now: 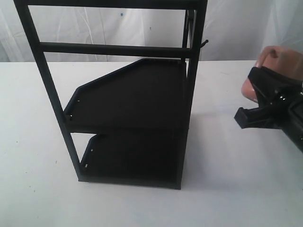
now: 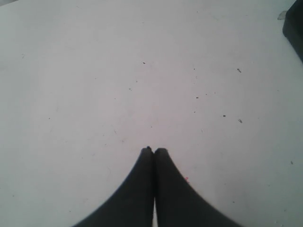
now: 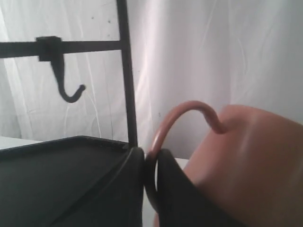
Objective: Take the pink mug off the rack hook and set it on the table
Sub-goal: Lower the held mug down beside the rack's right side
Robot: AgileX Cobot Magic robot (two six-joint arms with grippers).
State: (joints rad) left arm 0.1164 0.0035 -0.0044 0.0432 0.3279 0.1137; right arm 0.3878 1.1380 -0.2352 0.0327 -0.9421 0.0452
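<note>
The pink mug [image 1: 280, 57] hangs in the air to the right of the black rack [image 1: 132, 113], above the white table [image 1: 227, 198]. My right gripper [image 1: 255, 97] is shut on its loop handle [image 3: 183, 115]. Close up, the mug body [image 3: 246, 161] fills the right wrist view beside the gripper [image 3: 150, 152]. The rack hook [image 1: 204, 44] sticks out at the rack's upper right post and is bare; it also appears as a curved black peg [image 3: 69, 92]. Well above bare table [image 2: 94, 71], my left gripper [image 2: 153, 150] is shut on nothing.
The rack has two dark shelves [image 1: 137, 94] and long horizontal bars [image 1: 113, 48]. Its upright post [image 3: 127, 71] stands close to the mug handle. A white curtain [image 1: 246, 23] hangs behind the table. A dark object corner [image 2: 294, 23] shows at the edge of the left wrist view.
</note>
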